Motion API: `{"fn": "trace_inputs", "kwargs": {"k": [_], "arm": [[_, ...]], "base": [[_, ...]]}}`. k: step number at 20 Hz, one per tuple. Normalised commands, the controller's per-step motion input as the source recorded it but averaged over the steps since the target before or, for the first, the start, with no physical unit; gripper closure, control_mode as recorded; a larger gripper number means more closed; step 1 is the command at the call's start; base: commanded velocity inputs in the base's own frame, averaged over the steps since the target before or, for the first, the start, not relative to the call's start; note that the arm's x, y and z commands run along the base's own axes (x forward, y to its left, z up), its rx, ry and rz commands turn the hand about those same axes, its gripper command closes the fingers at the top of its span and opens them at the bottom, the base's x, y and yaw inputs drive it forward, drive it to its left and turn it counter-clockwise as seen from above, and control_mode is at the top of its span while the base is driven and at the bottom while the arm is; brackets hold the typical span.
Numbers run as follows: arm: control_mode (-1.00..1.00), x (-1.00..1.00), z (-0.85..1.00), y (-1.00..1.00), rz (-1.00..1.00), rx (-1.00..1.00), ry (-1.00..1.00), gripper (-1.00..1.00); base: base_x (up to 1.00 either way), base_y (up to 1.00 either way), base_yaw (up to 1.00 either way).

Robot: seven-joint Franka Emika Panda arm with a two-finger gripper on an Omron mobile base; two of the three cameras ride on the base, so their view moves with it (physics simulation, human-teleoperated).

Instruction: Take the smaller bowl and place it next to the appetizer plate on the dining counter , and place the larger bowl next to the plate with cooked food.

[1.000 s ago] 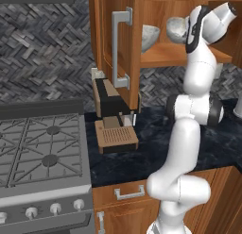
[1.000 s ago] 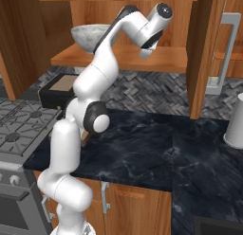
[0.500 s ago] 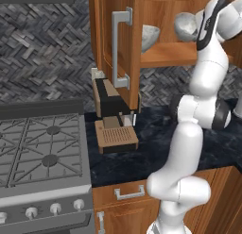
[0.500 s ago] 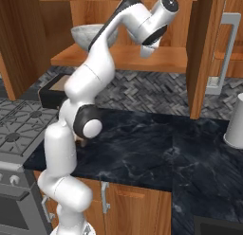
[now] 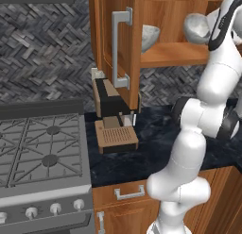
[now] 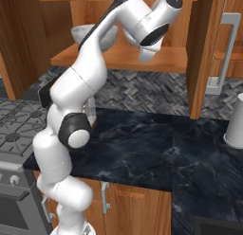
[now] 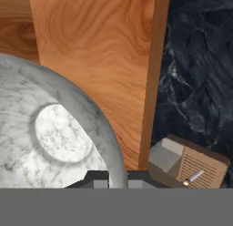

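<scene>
At the far left of the left base view sits a grey gas stove with dark grates and round knobs, backed by a grey herringbone tile wall. Just beside it, on the black marbled countertop, stands a boxy brown-and-black coffee machine with a ribbed tray. Above it hangs an open wooden cabinet door with a squared metal handle. At the smooth wooden shelf are two round, stone-look marbled bowls: the larger bowl resting just right of the door, and the smaller bowl held up further right, partly hidden by the white arm. In the hand view the smaller bowl's grey-white rim curves down between the dark tips of the gripper, which is clenched on that rim, with the shelf's wood grain behind. In the right base view a white cylindrical canister stands at the far right of the counter.
</scene>
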Motion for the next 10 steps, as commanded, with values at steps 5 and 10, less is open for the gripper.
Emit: {"fn": "trace_inputs", "kwargs": {"k": [5, 10], "arm": [[-1.0, -0.99, 0.0, 0.17, 0.06, -0.06, 0.13, 1.0], [-1.0, -1.0, -0.05, 0.2, 0.11, -0.11, 0.14, 1.0]], "base": [[0.0, 0.0, 0.0], [0.0, 0.0, 0.0]]}}
